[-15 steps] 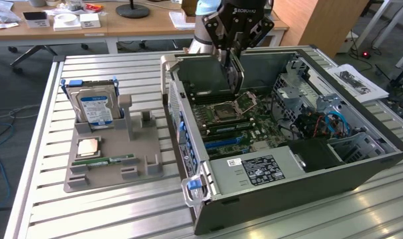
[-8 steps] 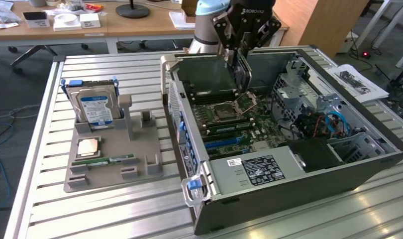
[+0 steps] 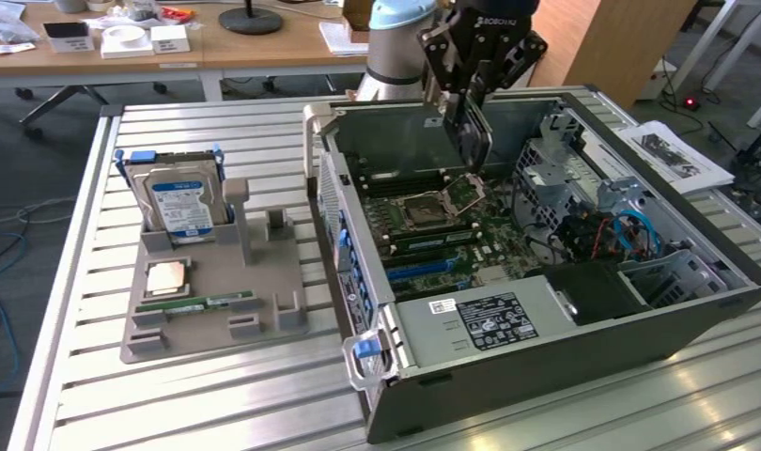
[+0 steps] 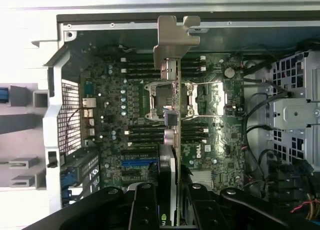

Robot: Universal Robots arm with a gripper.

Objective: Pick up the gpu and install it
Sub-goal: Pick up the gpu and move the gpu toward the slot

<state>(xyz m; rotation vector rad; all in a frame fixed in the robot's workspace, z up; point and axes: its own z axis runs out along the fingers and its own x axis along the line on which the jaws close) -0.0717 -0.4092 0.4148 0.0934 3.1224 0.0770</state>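
Holding one gpu (image 3: pixel 469 141), a thin flat dark circuit card with a silvery metal bracket, upright and edge-on in my black end effector (image 3: pixel 473 99), whose fingers are partly closed and clamped on the card's upper part. The card hangs inside the open dark-grey computer case (image 3: pixel 681 310), over the processor socket of the green motherboard (image 3: pixel 481 235). On the slatted metal surface (image 3: pixel 167 395) at the exterior view's left, well apart, stands a boxy silver hard drive (image 3: pixel 180 202) with a blue-white label.

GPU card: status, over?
Pincer shut on thin dark gpu card with silvery metal bracket. Held upright above green motherboard inside open case. No obstruction seen.
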